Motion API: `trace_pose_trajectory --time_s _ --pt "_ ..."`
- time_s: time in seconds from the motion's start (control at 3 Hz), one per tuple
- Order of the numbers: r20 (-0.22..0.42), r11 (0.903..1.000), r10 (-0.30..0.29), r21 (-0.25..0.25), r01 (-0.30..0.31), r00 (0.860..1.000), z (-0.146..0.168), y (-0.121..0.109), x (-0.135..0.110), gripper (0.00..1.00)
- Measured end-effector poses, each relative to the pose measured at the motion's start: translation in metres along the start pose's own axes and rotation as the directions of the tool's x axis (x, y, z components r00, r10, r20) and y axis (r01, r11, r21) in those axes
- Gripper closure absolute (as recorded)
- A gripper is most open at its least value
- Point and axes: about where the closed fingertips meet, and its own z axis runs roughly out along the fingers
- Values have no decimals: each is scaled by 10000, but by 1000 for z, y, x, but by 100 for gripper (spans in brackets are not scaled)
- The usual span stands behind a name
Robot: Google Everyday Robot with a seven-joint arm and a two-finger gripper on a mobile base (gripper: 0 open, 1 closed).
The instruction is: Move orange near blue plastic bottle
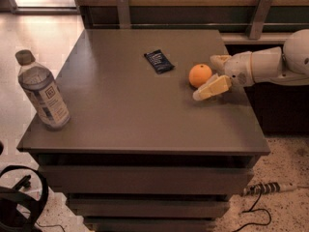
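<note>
The orange (199,75) sits on the grey table (135,115), right of centre. The blue plastic bottle (43,94), clear with a grey cap and pale label, stands upright near the table's left front corner, far from the orange. My gripper (205,78) reaches in from the right at table height and is open. One cream finger (212,88) lies in front of the orange and the other (218,59) is behind and to its right. The orange is partly between the fingers, and I cannot tell whether they touch it.
A flat dark-blue snack packet (159,61) lies on the table behind and left of the orange. A wooden wall with metal brackets (256,13) runs along the back. A power strip and cable (268,187) lie on the floor at the right, and black gear (19,202) at the lower left.
</note>
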Motion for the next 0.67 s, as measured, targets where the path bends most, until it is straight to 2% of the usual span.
trace_pose_trajectory --time_s 0.33,0.67 --pt "475 9997 27 -263 -14 9989 15 0 -1 16" --pt "517 9995 30 -329 -13 9987 18 1 -1 39"
